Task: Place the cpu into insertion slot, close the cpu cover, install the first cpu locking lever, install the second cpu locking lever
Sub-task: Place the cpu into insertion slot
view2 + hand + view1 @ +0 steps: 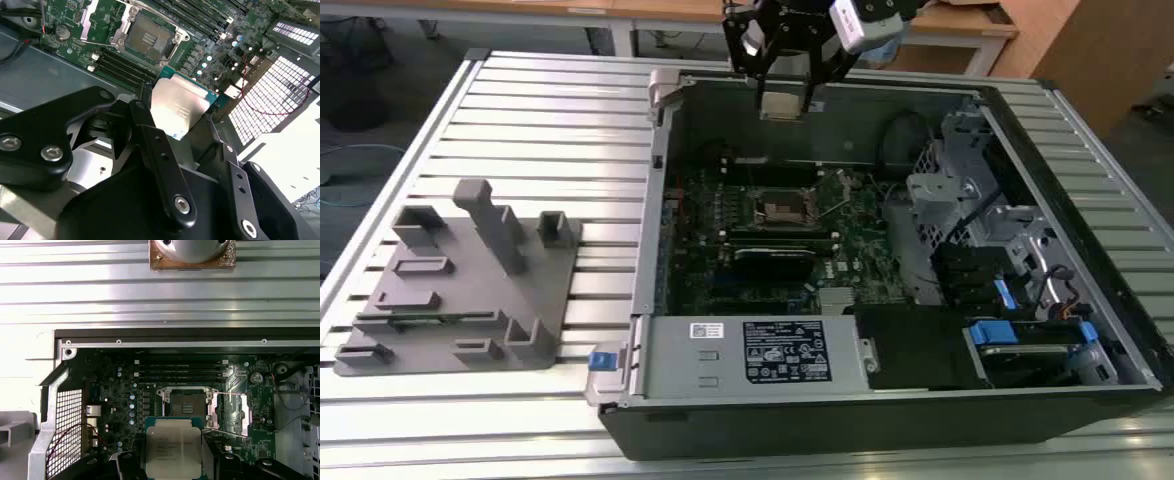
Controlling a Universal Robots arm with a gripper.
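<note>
**The cpu is held above the open case, well short of its socket**

In the exterior view the gripper (785,92) hangs over the far wall of the computer case (881,410). It is closed narrowly on the cpu (782,107), well apart from the insertion slot (786,207), so an off-line descent could land the chip on the socket rim. In the second wrist view the dark fingers (150,132) pinch only the chip's edges, and a loose grip could let it slip. In the first wrist view the cpu cover (216,415) lies open just beside the slot; a skewed set-down might damage the socket's contacts.
</note>
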